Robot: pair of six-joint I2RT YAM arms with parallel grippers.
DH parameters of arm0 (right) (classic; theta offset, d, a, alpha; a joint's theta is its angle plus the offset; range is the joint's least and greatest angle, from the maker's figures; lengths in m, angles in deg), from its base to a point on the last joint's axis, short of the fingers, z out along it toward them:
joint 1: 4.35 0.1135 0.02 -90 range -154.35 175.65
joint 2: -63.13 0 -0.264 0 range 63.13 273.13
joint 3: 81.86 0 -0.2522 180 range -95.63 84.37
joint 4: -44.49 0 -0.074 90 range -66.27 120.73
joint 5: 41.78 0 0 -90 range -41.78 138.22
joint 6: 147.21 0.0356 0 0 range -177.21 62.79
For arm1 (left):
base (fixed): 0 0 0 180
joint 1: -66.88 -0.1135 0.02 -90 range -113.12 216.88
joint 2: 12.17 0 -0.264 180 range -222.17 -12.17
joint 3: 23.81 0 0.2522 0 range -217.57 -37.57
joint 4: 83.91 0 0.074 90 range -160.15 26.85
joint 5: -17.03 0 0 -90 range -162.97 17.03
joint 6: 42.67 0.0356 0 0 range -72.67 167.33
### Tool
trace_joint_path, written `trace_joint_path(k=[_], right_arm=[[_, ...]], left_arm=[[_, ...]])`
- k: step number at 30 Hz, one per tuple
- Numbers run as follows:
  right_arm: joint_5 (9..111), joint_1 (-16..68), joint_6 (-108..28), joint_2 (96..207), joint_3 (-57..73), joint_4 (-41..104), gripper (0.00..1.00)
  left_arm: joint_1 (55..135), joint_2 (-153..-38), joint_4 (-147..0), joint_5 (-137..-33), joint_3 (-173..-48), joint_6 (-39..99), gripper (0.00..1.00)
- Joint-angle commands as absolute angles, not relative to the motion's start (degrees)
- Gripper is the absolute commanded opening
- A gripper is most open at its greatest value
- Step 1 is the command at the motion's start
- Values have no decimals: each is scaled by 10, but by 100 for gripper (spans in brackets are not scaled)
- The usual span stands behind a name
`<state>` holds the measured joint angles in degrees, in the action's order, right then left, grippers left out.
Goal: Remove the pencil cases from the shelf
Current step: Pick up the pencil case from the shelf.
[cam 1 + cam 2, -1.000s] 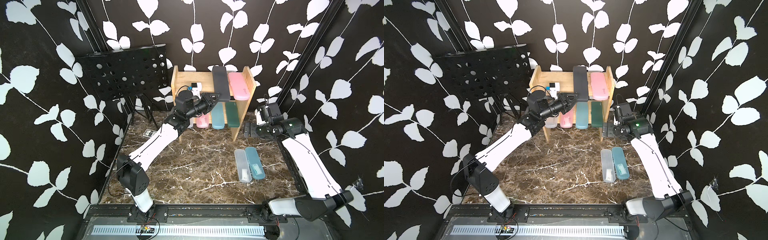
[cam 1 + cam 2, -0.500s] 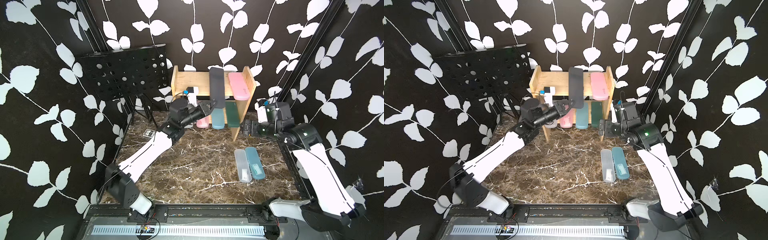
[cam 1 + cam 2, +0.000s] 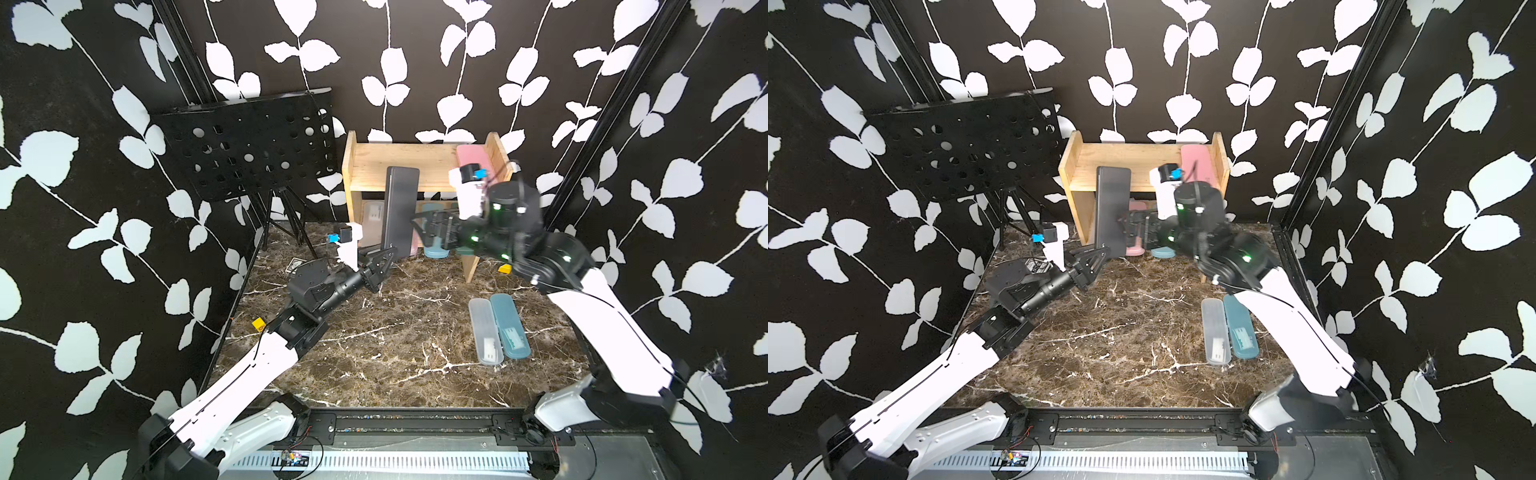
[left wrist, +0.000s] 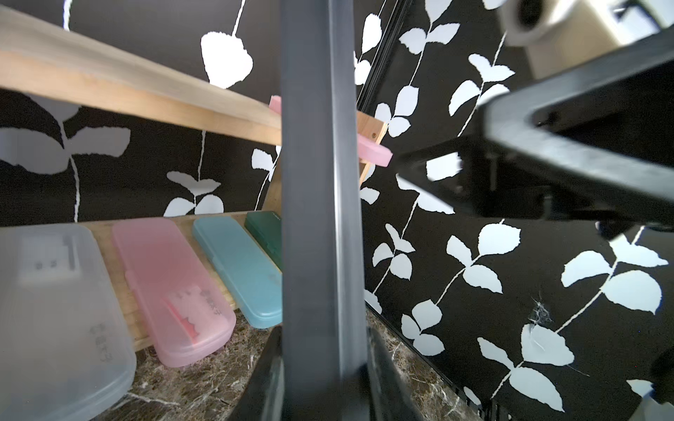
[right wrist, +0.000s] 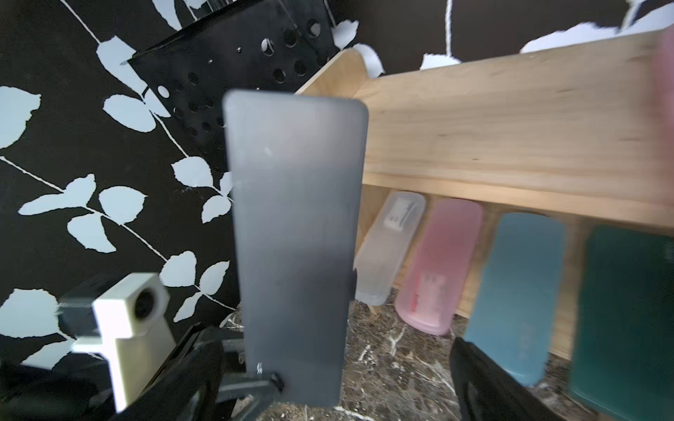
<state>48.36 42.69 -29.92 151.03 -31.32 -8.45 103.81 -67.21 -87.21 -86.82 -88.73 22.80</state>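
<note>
Left gripper [image 3: 388,254] pinched the black case [image 3: 401,212] by its lower end, upright just before the shelf [image 3: 374,166] — right gripper [image 3: 424,230] gaped wide alongside, empty — likely awaiting a handover.

— Where is the black case [image 3: 401,212]?
— Upright in front of the light-wood shelf [image 3: 415,166], its lower end pinched in the left gripper [image 3: 388,254].
— And on the shelf?
— Top tier: a pink case [image 3: 469,156] flat at the right end. Lower tier, from the left: frosted case [image 4: 54,310], second pink case [image 4: 171,288], light blue case [image 4: 240,269], dark green case [image 4: 264,233], ends sticking out in front.
— Already down?
— A clear case [image 3: 484,332] and a teal case [image 3: 509,326] lie flat and touching, side by side.
</note>
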Motion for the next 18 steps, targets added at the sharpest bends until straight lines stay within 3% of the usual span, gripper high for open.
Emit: trace_joint_path(k=[1, 14, 18], right_arm=[[497, 449, -282, 1540, -366, -29, 99], [491, 498, -282, 1619, -432, -38, 99], [480, 498, -283, 1625, -437, -50, 90]], left_arm=[[1039, -637, -891, -856, -879, 259, 0], [1038, -593, -881, -850, -850, 252, 0], [1038, -580, -868, -846, -846, 254, 0]])
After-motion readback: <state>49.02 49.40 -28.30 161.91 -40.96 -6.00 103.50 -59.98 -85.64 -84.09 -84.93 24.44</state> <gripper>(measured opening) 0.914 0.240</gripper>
